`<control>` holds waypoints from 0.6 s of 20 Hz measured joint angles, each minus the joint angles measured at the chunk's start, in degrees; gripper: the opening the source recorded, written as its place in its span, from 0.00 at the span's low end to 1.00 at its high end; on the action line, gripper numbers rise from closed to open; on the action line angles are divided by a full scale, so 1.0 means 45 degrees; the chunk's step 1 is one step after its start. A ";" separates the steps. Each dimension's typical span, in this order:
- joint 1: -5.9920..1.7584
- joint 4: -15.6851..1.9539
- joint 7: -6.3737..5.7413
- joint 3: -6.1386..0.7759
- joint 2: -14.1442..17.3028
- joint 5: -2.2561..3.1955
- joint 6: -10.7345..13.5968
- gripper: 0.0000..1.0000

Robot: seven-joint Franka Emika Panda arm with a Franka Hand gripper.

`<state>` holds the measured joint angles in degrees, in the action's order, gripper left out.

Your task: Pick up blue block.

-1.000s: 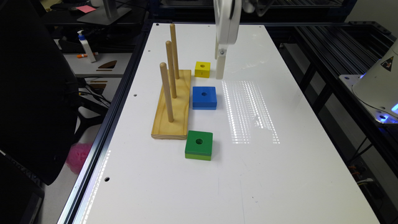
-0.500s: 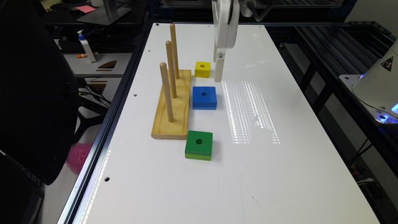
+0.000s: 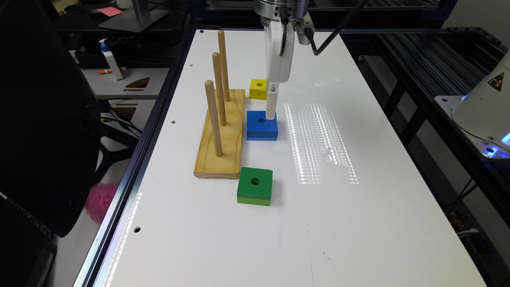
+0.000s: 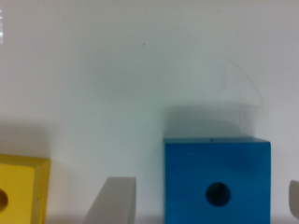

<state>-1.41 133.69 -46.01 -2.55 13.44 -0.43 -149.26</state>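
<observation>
The gripper hangs straight down from the arm, low over the white table, with its tip at the far edge of the blue block in the exterior view. In the wrist view the two fingers stand spread apart with the blue block between them; one finger shows as a pale wedge on one side of the block, with a strip of bare table between it and the block, and the other is just a sliver at the frame edge on the opposite side. Neither finger touches the block, so the gripper is open and holds nothing.

The block lies flat on the table, its round hole up. The fingertips have not come level with its sides.

The yellow block sits beyond the gripper, near its tip and just outside the wedge-shaped finger in the wrist view. The peg board lies just beside the blue block, on the exterior view's left of the gripper. The green block lies nearer the camera, well apart from the gripper, close to the board's near corner.
</observation>
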 joint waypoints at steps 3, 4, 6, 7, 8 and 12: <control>0.0017 -0.0076 -0.0003 -0.0027 0.0004 0.0000 0.0000 1.00; 0.0017 -0.0088 -0.0003 -0.0033 0.0010 0.0000 0.0000 1.00; 0.0018 -0.0099 -0.0003 -0.0043 0.0116 0.0000 -0.0024 1.00; 0.0018 -0.0111 -0.0003 -0.0045 0.0245 0.0000 -0.0095 1.00; 0.0018 -0.0114 -0.0003 -0.0047 0.0429 0.0000 -0.0256 1.00; 0.0019 -0.0319 -0.0003 -0.0049 0.1362 0.0000 -0.1014 1.00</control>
<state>-1.32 132.25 -46.02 -2.77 19.57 -0.43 -153.82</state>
